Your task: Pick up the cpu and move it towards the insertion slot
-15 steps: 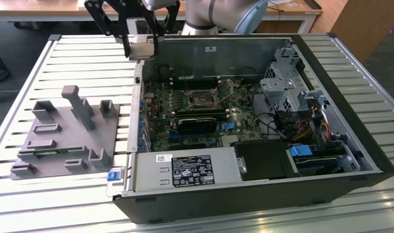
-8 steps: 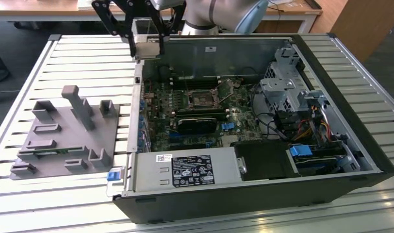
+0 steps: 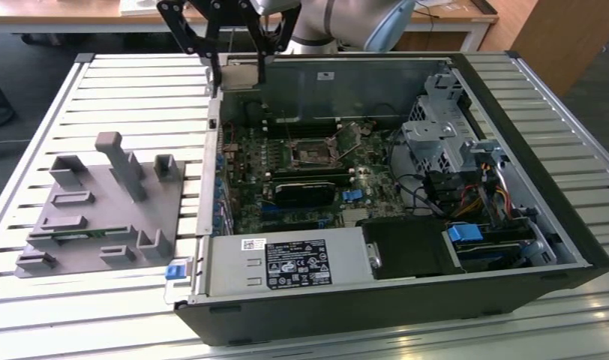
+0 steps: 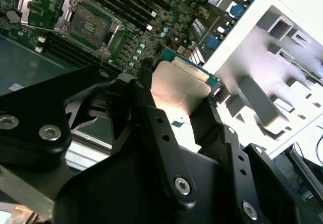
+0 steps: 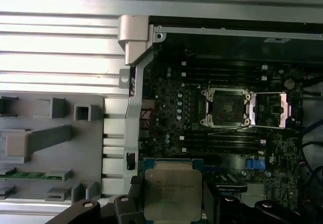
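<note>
Fingers (image 5: 174, 200) were clamped on the cpu (image 5: 173, 193), held above the case's edge and well apart from the insertion slot (image 5: 225, 107); chip wanted keeping level, square to the socket.

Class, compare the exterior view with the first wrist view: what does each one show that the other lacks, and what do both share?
Exterior view alone: the robot arm, the power supply and the drive cage.

First wrist view alone: the silvery top of the cpu, held between the fingers of the gripper.

Both: the insertion slot, its frame swung open, the grey fixture beside the case, and the slatted table.
</note>
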`<state>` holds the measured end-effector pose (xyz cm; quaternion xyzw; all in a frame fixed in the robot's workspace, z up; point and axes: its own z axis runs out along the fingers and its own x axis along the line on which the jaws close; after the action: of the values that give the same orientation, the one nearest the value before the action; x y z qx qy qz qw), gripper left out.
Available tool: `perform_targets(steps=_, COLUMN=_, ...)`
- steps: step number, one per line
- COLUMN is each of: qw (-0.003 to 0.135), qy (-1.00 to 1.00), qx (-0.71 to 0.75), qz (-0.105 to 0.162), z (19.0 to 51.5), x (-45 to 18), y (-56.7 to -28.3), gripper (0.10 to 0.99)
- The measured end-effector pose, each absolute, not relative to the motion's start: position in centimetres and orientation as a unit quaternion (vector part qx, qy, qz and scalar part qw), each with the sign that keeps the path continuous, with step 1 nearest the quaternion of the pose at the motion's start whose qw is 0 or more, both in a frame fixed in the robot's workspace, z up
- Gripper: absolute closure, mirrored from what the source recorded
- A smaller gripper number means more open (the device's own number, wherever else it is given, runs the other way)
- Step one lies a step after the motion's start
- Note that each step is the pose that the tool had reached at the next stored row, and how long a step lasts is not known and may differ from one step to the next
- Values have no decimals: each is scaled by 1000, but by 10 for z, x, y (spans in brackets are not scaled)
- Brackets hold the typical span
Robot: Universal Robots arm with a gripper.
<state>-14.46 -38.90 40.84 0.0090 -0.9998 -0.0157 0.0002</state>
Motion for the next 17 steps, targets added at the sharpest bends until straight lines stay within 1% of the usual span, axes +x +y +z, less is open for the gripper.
perform_targets(steps=17, qw=0, qy=-1000, qx=9, qz=-16, z=408, x=-113, y=-386, gripper=541)
